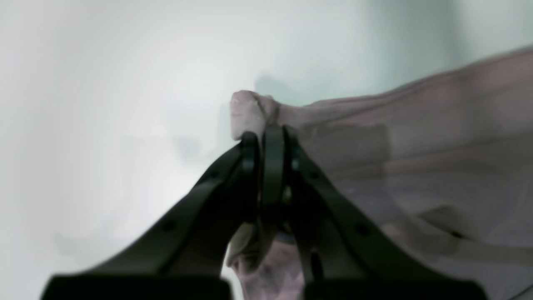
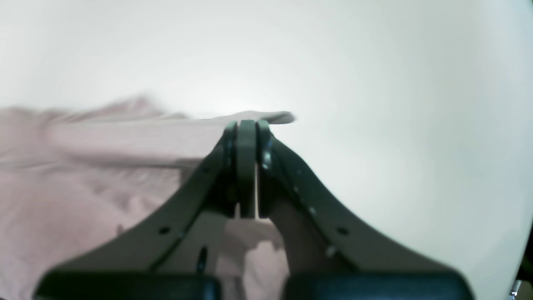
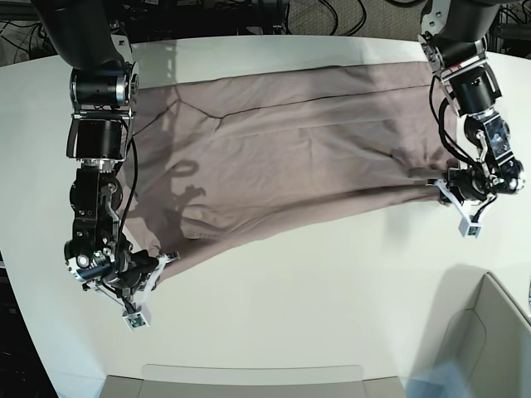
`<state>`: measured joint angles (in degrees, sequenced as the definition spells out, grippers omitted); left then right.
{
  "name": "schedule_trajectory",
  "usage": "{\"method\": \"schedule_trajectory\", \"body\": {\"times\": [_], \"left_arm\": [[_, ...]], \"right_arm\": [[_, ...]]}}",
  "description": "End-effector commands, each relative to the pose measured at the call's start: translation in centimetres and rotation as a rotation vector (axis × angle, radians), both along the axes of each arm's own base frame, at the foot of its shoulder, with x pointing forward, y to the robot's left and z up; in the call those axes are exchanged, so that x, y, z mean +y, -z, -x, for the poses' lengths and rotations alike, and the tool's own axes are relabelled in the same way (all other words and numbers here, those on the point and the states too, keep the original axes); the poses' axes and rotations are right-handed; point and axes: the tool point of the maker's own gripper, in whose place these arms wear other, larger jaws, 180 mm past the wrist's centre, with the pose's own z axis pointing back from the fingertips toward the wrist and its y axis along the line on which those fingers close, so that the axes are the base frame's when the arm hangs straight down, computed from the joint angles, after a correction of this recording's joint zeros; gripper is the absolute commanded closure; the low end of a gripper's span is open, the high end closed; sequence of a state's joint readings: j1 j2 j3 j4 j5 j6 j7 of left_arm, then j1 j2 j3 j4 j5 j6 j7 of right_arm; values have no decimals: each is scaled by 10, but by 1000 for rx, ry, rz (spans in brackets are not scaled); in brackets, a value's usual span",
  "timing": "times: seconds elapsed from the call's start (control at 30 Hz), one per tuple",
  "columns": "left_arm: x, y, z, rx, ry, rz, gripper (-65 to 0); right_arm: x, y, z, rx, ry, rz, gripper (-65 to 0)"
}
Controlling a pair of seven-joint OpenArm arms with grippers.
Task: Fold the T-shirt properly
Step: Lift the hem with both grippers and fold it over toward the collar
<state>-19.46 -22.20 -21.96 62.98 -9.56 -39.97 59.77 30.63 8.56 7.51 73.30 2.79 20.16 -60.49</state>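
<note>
The pink-mauve T-shirt (image 3: 290, 157) lies spread and wrinkled across the white table (image 3: 315, 290), stretched between my two grippers. My left gripper (image 3: 440, 187), on the right of the base view, is shut on a bunched corner of the shirt. In the left wrist view the gripper (image 1: 270, 135) pinches a fold of the shirt (image 1: 437, 125). My right gripper (image 3: 163, 259), on the left of the base view, is shut on the shirt's near-left edge. In the right wrist view the gripper (image 2: 246, 125) clamps the shirt's edge (image 2: 83, 175) well above the table.
A pale open box (image 3: 489, 332) stands at the table's front right corner. A shallow tray edge (image 3: 249, 377) runs along the front. Cables and dark equipment (image 3: 332, 12) lie behind the table's far edge.
</note>
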Motion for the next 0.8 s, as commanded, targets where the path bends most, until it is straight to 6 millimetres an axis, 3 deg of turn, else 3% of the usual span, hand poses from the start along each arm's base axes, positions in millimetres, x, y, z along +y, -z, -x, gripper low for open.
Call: {"method": "schedule_trajectory", "body": {"times": [0.0, 0.17, 0.43, 0.77], "left_arm": [[11, -18, -8, -54, -2, -31, 0], [13, -22, 8, -52, 16, -84, 0], [7, -39, 22, -68, 54, -162, 0], [4, -44, 48, -33, 84, -232, 0]], "right_arm": [[-3, -19, -7, -59, 1, 1, 0], [-13, -10, 13, -36, -21, 52, 0], [-56, -15, 43, -3, 29, 92, 0], [-55, -8, 79, -6, 13, 146, 0]]}}
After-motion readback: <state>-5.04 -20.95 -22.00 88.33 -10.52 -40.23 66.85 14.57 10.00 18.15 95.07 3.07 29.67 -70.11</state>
